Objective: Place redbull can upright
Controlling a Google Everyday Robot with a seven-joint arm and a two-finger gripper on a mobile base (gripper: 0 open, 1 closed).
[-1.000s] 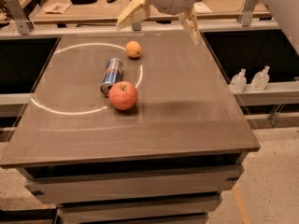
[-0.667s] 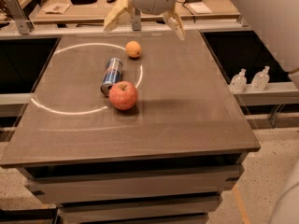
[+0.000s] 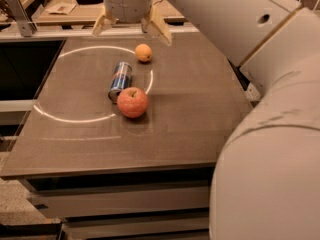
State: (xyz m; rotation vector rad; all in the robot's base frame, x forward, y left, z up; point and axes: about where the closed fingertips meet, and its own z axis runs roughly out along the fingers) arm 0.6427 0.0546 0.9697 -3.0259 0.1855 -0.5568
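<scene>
A redbull can (image 3: 120,80) lies on its side on a brown table (image 3: 200,124), left of the frame's centre, its near end just beside a red apple (image 3: 132,102). The gripper (image 3: 131,36) hangs at upper centre, fingers spread wide, empty. The can looks light, stiff and slippery, and likely to roll. Gripping across its narrow body seems best.

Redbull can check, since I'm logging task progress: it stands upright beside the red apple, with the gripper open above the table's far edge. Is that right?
Not quite. The camera view shows the redbull can lying on its side, not upright, beside the red apple. The rest holds: the gripper hangs open above the far edge of the table.
</scene>
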